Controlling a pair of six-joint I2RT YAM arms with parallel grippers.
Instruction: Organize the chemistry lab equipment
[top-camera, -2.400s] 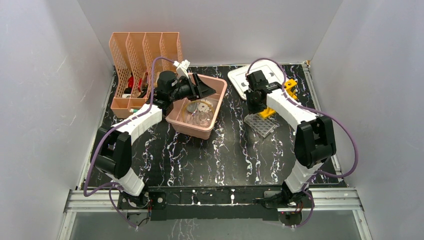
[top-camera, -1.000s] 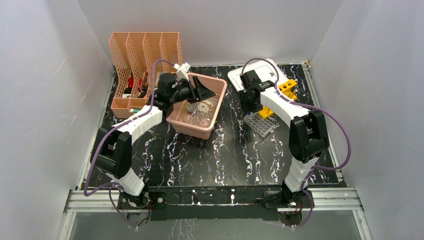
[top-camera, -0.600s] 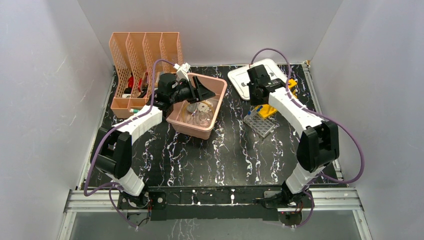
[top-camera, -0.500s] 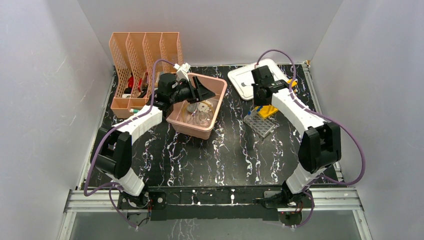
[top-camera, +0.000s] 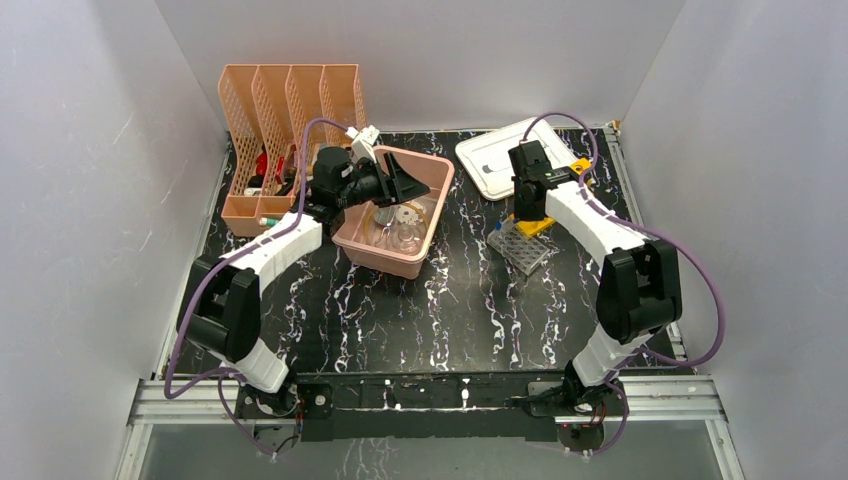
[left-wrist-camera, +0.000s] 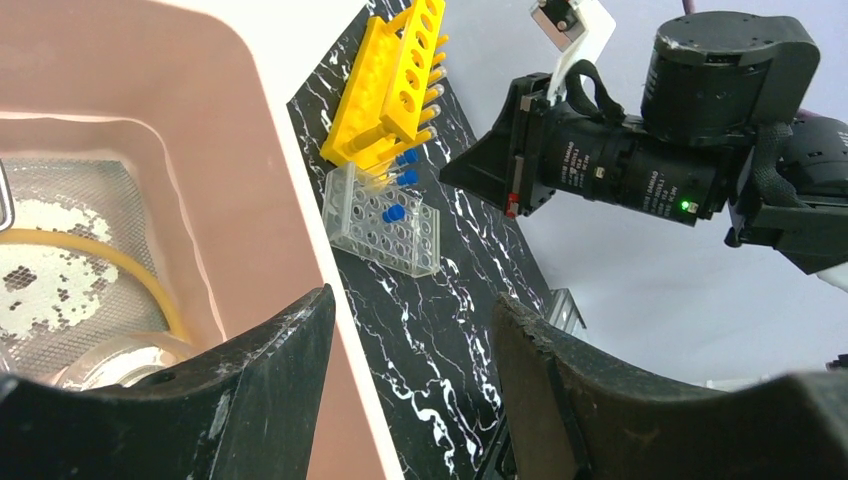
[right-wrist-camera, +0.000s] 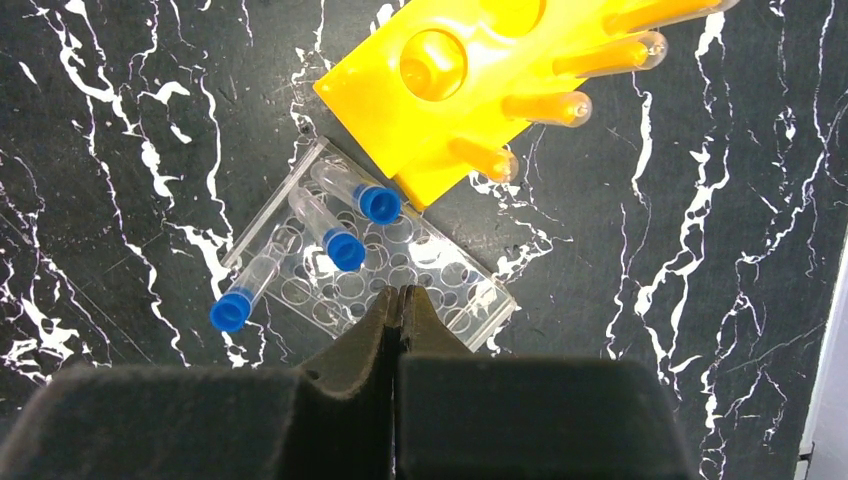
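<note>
Resting in the clear rack (right-wrist-camera: 440, 280) are three blue-capped tubes (right-wrist-camera: 345, 250).

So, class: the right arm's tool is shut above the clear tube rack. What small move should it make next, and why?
Probably open the right tool first. It is shut with nothing in it and hangs over the clear rack with its three blue-capped tubes, so it cannot grasp anything yet.
</note>
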